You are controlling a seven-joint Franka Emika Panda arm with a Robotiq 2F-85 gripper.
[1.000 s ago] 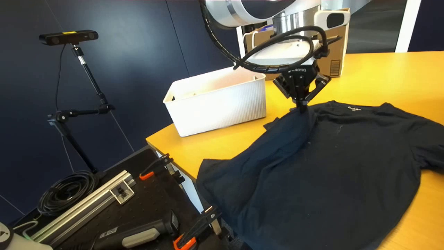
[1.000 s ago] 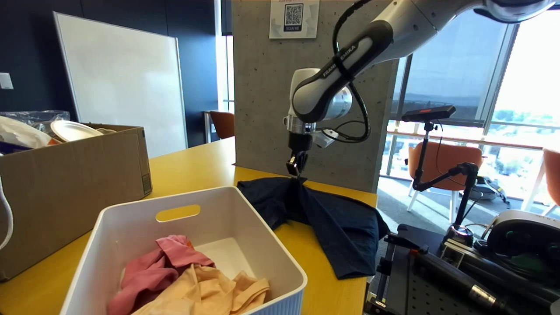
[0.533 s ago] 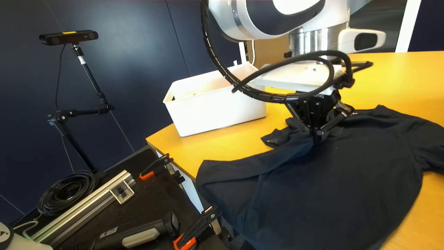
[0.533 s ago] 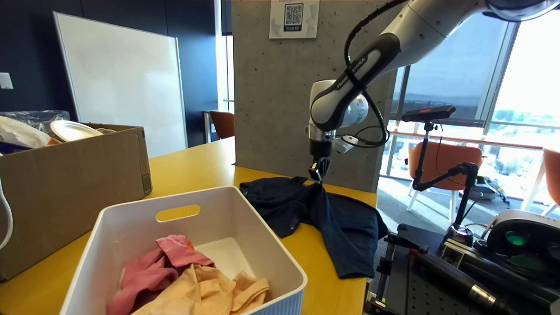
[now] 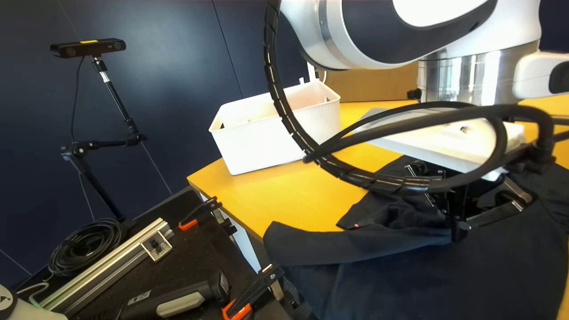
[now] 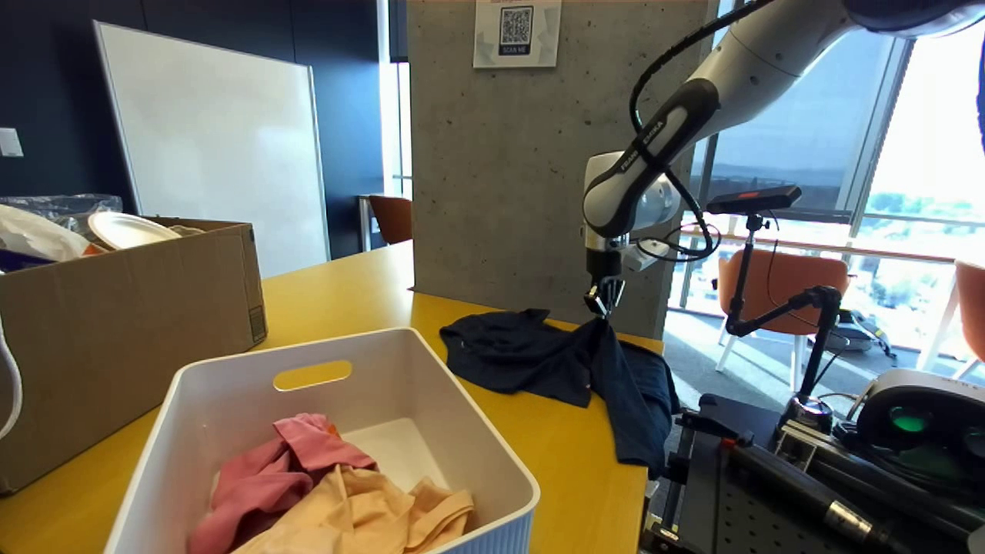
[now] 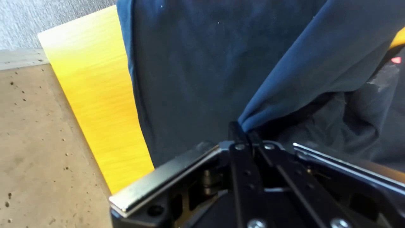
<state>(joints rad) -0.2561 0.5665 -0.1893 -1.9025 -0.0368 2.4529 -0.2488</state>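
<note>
A dark navy shirt (image 5: 444,280) lies spread and partly bunched on the yellow table (image 5: 284,195); it also shows in an exterior view (image 6: 523,358). My gripper (image 7: 243,130) is shut on a pinched fold of the shirt (image 7: 202,69), lifted slightly above the rest of the cloth. In both exterior views the gripper (image 5: 458,229) (image 6: 606,308) points down over the shirt. A sleeve-like strip stretches from the fingertips toward the table edge. A small red tag shows on the cloth. In an exterior view, cables and the arm hide part of the shirt.
A white bin (image 5: 275,140) (image 6: 385,373) stands on the table, holding pink cloth (image 6: 265,477) and peach cloth (image 6: 346,512). A cardboard box (image 6: 138,308) stands beyond it. A concrete pillar (image 6: 492,177) borders the table. A black cart (image 5: 178,249) with clamps and tools adjoins the edge.
My gripper, still shut on the shirt, has moved rightward in both exterior views, and nearer the camera in an exterior view. The pinched fold moved with it, and the shirt shifted and bunched.
</note>
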